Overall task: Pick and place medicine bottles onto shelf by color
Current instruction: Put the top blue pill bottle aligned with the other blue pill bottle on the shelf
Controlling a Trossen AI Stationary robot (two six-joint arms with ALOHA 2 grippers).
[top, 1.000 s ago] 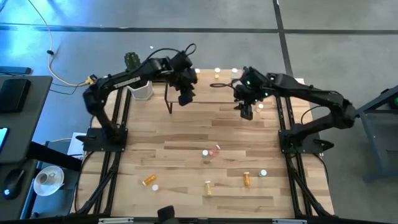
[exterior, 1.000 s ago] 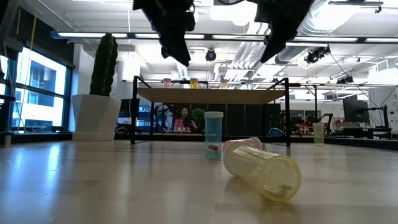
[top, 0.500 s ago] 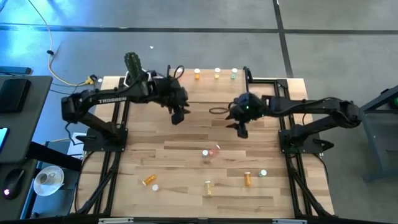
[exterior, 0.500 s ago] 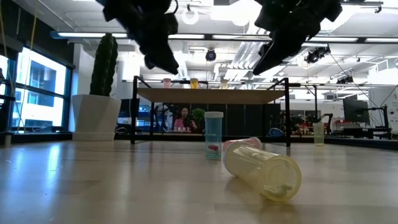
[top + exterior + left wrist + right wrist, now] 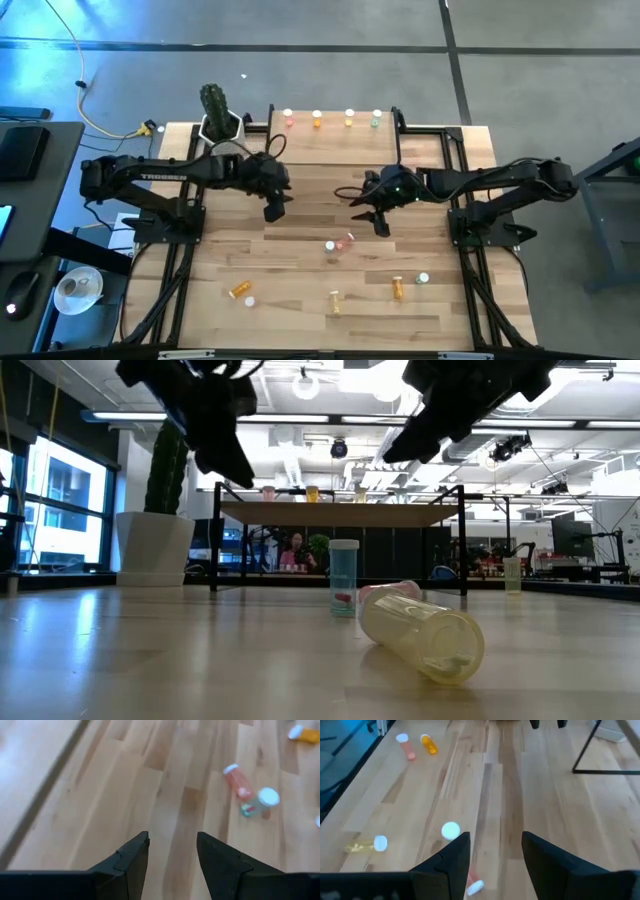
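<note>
over the tabletop [image 5: 300, 215] i had both sets of fingers released and empty: left gripper [image 5: 274, 211], right gripper [image 5: 381, 225]. pink bottle [image 5: 347, 240] lay beside an upright green one [image 5: 330, 247], shelf [image 5: 330, 135] well behind. best to approach pink squarely, avoiding green.

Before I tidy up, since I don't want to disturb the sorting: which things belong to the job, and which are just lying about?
Job:
- loose medicine bottles on the table
- bottles on the shelf
- shelf
- left gripper, open
- right gripper, open

Lying about:
- cactus in white pot
</note>
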